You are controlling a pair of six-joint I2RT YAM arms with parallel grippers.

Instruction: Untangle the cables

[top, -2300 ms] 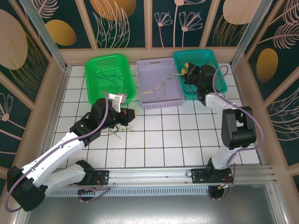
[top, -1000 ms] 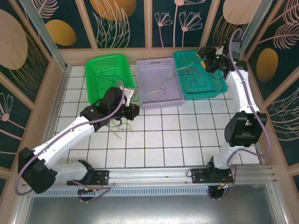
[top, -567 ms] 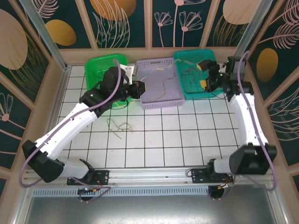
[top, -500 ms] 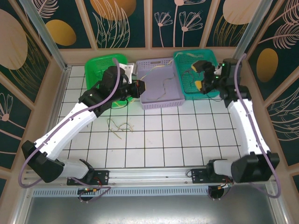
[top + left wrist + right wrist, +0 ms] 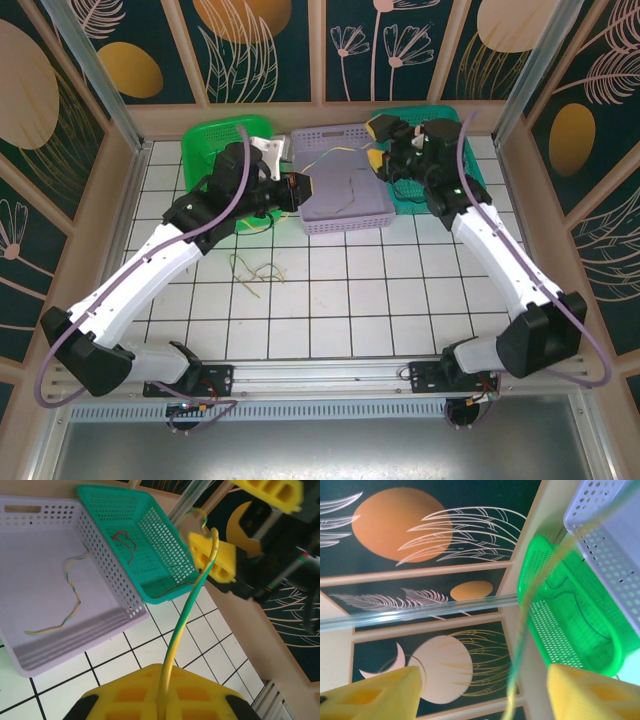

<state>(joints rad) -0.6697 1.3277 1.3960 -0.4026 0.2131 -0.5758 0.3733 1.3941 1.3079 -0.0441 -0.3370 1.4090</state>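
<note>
Right gripper swung over from teal basket, jaws spread around green-yellow wire pinched by left gripper; pull-apart step, next likely: close right.

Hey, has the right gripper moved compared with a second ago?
Yes. The right gripper has swung left, from over the teal basket's back right part to its border with the lilac basket.

The middle basket sits between left basket and right basket; loose cables lie before them.
</note>
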